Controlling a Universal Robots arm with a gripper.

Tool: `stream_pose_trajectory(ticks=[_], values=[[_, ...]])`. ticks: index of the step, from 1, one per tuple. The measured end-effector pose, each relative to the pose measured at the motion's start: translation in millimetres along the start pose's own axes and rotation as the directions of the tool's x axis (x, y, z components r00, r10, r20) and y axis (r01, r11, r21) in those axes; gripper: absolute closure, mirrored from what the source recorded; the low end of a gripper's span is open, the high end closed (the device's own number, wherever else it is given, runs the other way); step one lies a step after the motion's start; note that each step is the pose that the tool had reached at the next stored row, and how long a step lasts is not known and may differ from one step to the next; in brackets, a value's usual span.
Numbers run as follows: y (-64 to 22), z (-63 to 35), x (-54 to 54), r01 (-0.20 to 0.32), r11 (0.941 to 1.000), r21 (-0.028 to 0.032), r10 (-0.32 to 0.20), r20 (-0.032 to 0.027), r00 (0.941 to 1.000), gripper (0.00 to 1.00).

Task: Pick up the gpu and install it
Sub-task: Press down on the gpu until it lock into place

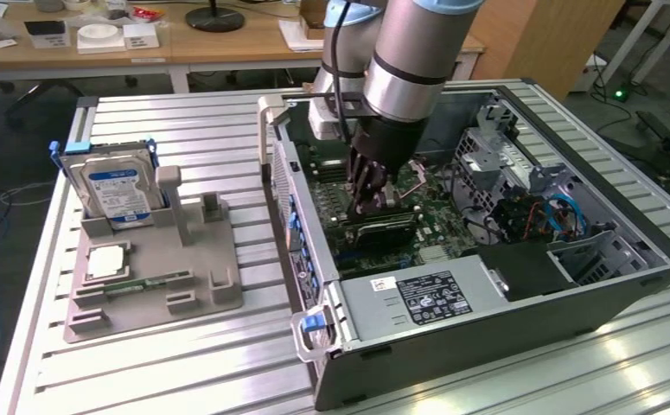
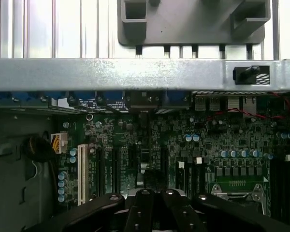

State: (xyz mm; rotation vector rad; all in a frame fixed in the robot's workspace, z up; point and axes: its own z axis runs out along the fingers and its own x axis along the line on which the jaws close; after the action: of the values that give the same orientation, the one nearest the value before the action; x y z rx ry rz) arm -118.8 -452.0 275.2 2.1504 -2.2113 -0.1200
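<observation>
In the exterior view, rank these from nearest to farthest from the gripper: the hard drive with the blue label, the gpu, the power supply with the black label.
1. gpu: inside the case, right at the gripper.
2. power supply: at the case's near end.
3. hard drive: upright on the grey holder, at the exterior view's left.

Silver hard drive (image 1: 116, 192) upright in grey holder (image 1: 156, 268); memory stick (image 1: 141, 284) flat.

End effector (image 1: 372, 204) tips and gpu (image 1: 383, 226) contact hidden; fingers cut off at wrist view's edge.
</observation>
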Motion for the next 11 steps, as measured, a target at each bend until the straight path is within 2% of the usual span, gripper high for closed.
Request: stream_pose_trajectory(ticks=[11], values=[[-0.7, 14.6, 0.4, -0.001, 1.0000, -0.0011, 0.000, -0.0042, 1.0000, 0.89]])
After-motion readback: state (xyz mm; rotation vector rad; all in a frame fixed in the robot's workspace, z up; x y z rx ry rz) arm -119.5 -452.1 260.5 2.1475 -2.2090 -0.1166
